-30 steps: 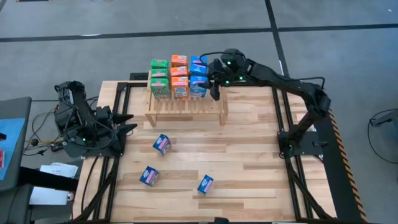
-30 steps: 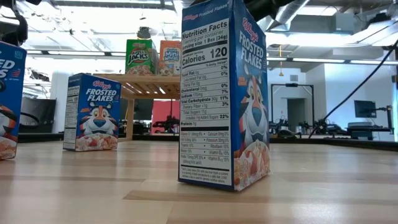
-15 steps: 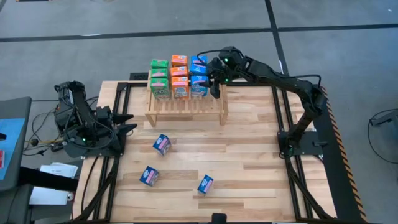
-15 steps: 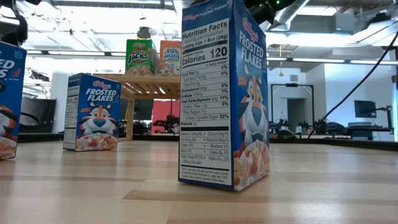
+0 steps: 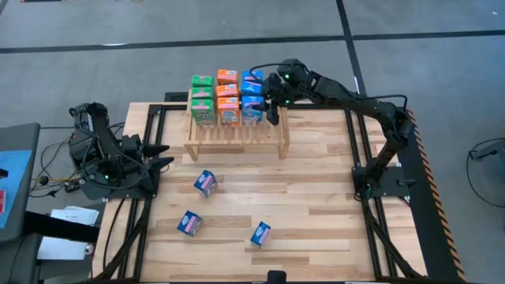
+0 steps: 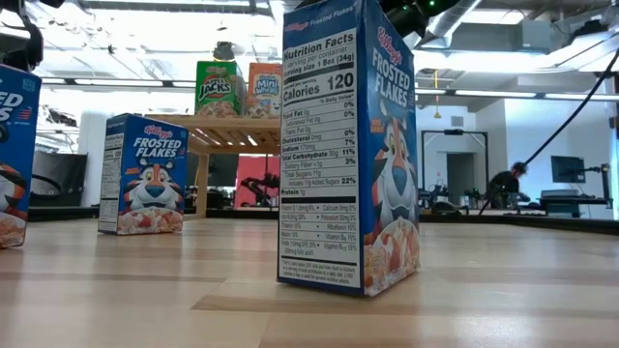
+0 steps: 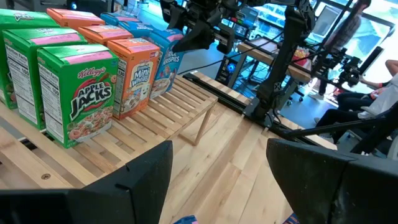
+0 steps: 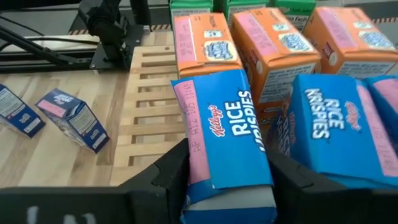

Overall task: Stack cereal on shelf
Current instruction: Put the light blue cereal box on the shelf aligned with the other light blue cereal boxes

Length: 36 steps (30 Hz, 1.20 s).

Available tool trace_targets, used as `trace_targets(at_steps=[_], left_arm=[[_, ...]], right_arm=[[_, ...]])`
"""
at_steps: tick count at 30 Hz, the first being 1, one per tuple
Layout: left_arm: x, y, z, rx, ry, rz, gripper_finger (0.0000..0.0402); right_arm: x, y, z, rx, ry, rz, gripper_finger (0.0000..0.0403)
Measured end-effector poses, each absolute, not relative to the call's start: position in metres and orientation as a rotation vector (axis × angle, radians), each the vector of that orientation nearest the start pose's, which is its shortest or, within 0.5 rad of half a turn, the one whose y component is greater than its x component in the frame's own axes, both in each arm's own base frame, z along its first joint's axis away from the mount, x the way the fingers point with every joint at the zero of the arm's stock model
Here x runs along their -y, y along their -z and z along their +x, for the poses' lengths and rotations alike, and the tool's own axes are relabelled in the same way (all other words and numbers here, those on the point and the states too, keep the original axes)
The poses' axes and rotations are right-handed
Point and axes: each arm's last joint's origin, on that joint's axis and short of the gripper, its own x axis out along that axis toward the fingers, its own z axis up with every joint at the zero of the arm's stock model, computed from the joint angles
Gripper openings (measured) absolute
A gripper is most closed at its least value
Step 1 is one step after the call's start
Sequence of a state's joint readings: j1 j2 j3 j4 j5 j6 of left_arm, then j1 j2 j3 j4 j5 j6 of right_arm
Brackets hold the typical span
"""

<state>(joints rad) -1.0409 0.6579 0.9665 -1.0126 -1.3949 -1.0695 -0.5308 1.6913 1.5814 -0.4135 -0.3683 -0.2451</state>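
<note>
A: Checking placement. Why is the right gripper (image 5: 272,110) parked at the right end of the shelf (image 5: 237,139)?
B: Rows are sorted by colour: green, orange, blue. The blue row (image 5: 252,96) sits on that side, so a blue Rice Krispies box (image 8: 225,140) is being brought to its front, probably to fill the next slot.
A: Grip state?
B: Fingers (image 8: 163,177) are clamped on the box's two sides, spread only as wide as the box (release not yet seen).
A: Left gripper (image 5: 162,155)?
B: Idle at the counter's (image 5: 316,197) left edge, fingers held well apart, nothing between them.
A: Remaining stock?
B: Three blue boxes (image 5: 205,183) are left on the counter in front of the shelf.
</note>
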Motion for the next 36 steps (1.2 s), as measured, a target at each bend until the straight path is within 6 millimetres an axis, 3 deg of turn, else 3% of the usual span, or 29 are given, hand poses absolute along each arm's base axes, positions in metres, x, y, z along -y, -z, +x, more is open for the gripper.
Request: trace_targets(at_steps=[12, 31, 36], left_arm=[[0.056, -0.349, 0.066, -0.037, -0.411, -0.390, 0.0250], [0.057, -0.349, 0.066, -0.057, -0.394, -0.395, 0.0250], [0.057, -0.349, 0.066, -0.056, -0.395, -0.402, 0.0250]], right_arm=[[0.186, -0.351, 0.336, -0.489, 0.133, -0.014, 0.0226], [0.177, -0.360, 0.328, -0.511, 0.142, -0.052, 0.0230], [0.174, -0.360, 0.331, -0.516, 0.140, -0.065, 0.0252]])
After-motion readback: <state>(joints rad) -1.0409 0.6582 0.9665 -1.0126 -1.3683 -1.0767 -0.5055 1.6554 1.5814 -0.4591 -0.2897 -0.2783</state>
